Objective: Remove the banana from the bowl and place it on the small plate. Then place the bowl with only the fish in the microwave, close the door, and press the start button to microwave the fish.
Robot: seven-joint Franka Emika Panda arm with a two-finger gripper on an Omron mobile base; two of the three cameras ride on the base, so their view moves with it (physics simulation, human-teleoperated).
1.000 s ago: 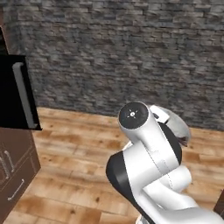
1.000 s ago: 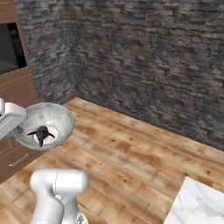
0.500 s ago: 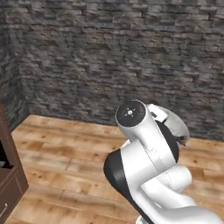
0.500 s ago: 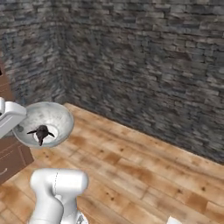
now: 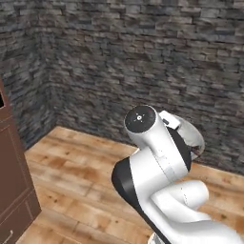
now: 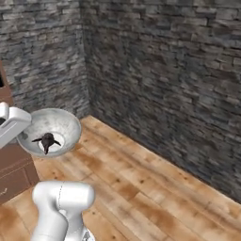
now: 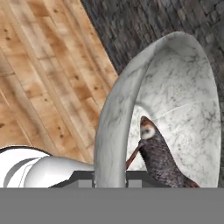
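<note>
one bowl (image 6: 49, 132), carried clear of the wooden floor (image 6: 155, 188) with the stone wall (image 6: 164, 84) behind it, is my landmark. my gripper (image 7: 110, 177) is pinched narrow on the bowl's near rim, and the fish (image 6: 46, 140) lies alone in the bowl's bottom. i judge this the carry toward the microwave. i'd keep the bowl level and turn slowly so the fish doesn't slide. the brown cabinet (image 6: 14, 169) is close beside the bowl; open room is on the wall side.
</note>
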